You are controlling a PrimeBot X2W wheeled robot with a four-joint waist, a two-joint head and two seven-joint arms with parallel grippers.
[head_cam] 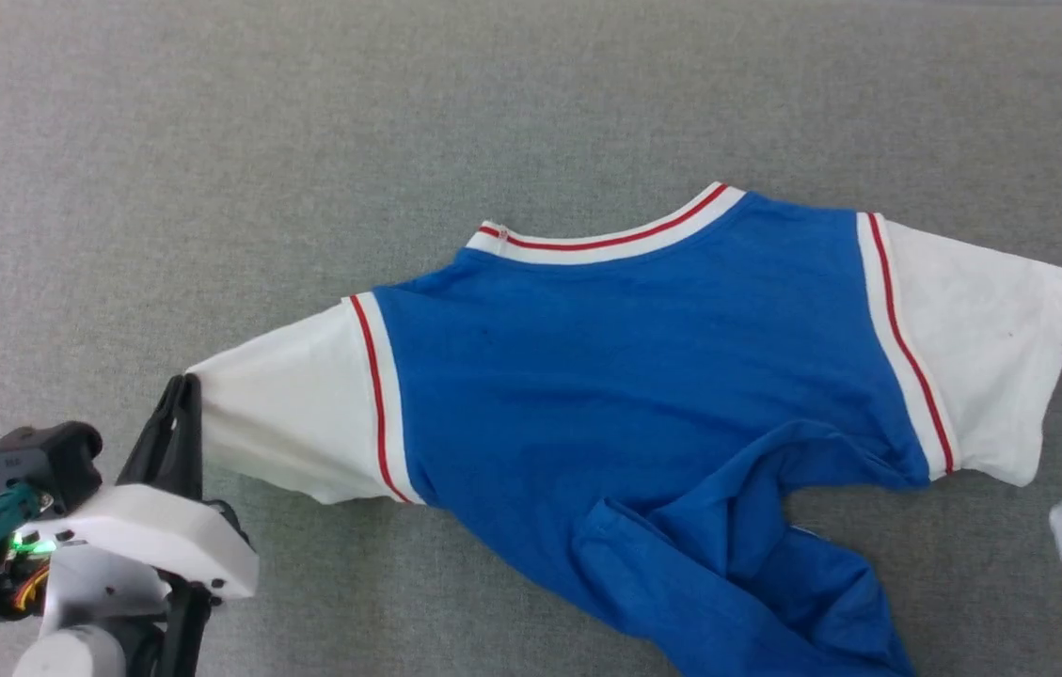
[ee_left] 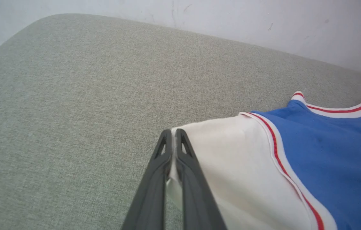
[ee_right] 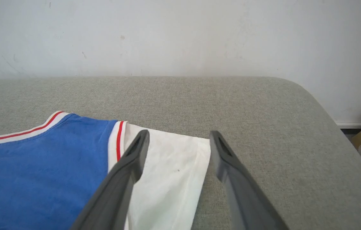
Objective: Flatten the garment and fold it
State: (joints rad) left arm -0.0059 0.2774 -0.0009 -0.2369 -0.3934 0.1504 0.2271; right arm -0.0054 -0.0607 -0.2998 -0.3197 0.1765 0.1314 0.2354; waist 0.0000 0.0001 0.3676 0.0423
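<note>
1. The left gripper [ee_left: 174, 134] sits at the far left. Its fingers [ee_left: 150, 191] are closed on the cuff of the left-hand sleeve [head_cam: 295, 414], and a sliver of white cloth shows pinched between them. The sleeve runs taut towards the grip, so we judge the hold is meant to draw that side outward.
2. The garment [head_cam: 625, 376] lies on the grey fabric-covered table [head_cam: 211, 141] with its collar [head_cam: 615, 240] at the far side. We find the blue upper body spread fairly flat.
3. The lower body [head_cam: 737, 574] is bunched and doubled over itself at the near side. In our judgement the flattening is unfinished and no fold has begun.
4. The right-hand sleeve [head_cam: 982, 348] lies slack and flat on the table, with nothing clamping it.
5. The right gripper [ee_right: 178, 137] has its fingers [ee_right: 119, 179] spread apart and grips nothing. One finger is over the sleeve and the other over bare table, so they straddle the cuff edge. We judge it is placed to take that cuff, so that both arms can pull the shoulders apart.
</note>
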